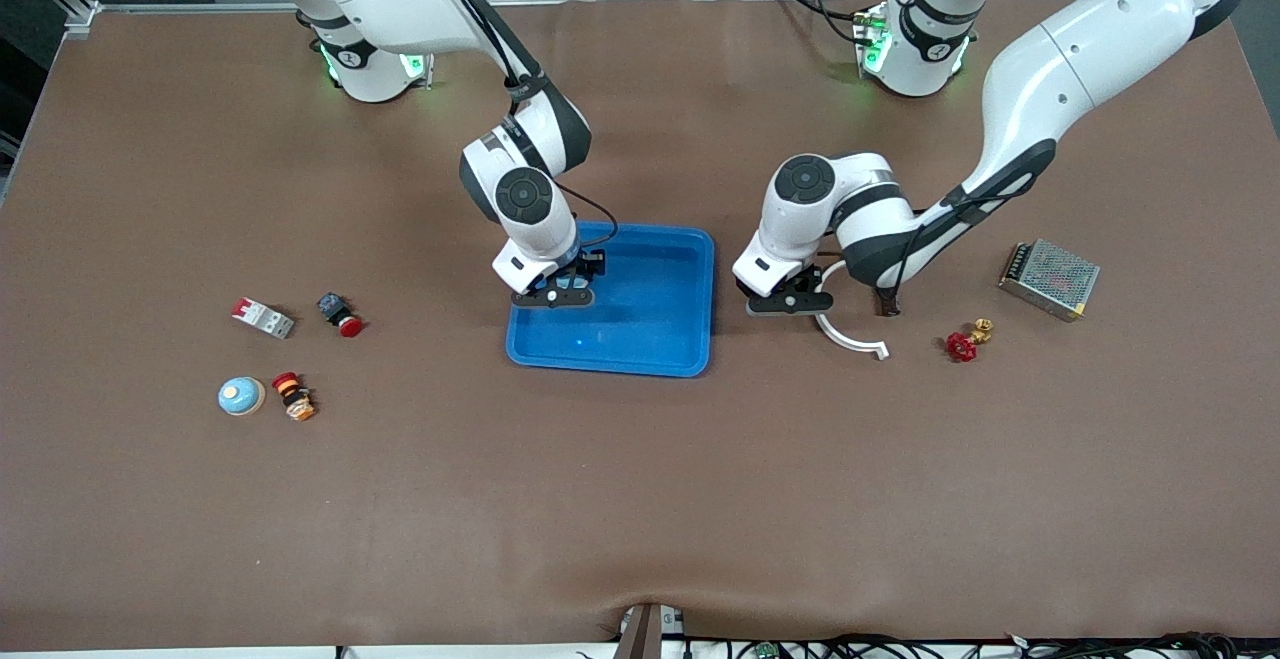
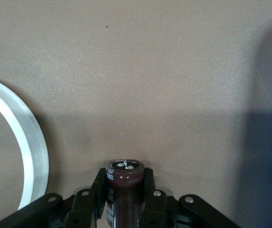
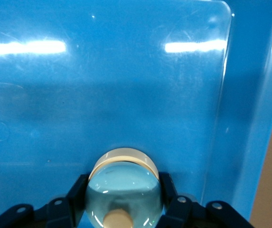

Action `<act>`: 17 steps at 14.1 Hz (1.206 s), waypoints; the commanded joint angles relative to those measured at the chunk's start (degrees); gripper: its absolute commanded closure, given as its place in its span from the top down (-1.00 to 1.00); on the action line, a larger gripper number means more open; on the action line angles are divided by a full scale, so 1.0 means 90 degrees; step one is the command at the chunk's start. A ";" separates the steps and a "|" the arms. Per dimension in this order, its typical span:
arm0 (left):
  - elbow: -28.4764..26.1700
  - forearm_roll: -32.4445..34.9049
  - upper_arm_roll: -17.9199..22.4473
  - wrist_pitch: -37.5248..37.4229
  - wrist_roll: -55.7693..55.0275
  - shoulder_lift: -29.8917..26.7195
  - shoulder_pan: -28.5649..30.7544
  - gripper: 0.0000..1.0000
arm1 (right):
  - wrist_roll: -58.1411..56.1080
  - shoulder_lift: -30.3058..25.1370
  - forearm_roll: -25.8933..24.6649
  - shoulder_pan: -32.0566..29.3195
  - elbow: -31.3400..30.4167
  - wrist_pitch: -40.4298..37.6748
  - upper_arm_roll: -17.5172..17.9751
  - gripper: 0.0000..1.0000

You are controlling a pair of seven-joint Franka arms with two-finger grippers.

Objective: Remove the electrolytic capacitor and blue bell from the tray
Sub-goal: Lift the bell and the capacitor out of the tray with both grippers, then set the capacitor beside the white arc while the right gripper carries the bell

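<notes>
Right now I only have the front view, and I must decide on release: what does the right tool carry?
Observer: The right tool is clamped on a pale blue bell, over the floor of the blue tray.
Operator: And the left tool?
Observer: The left tool grips a dark brown capacitor, over bare table, not the tray.
Operator: How does it sit?
Observer: Its terminal end sticks out past the tool's tip.

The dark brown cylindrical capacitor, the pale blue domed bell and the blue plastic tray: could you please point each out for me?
Dark brown cylindrical capacitor point(image 2: 124, 190), left wrist view, on its side wall.
Pale blue domed bell point(image 3: 124, 192), right wrist view, on its dome.
Blue plastic tray point(image 1: 640, 364), front view, on its rim nearest the camera.
</notes>
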 commanded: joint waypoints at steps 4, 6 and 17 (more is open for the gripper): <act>0.0066 0.0159 0.0341 0.0309 -0.0225 0.0133 -0.0275 0.99 | -0.0030 -0.0436 0.0046 -0.0005 0.0083 -0.0700 -0.0131 -0.46; 0.0066 0.0081 0.0312 0.0241 -0.0225 0.0065 -0.0237 1.00 | -0.0467 -0.0934 -0.0012 -0.0248 0.0318 -0.1880 -0.0238 -0.46; 0.1255 -0.2243 -0.2011 -0.2588 0.1248 -0.0034 0.1433 1.00 | -0.5388 -0.3055 -0.1204 -0.3245 -0.0383 -0.3635 -0.0551 -0.46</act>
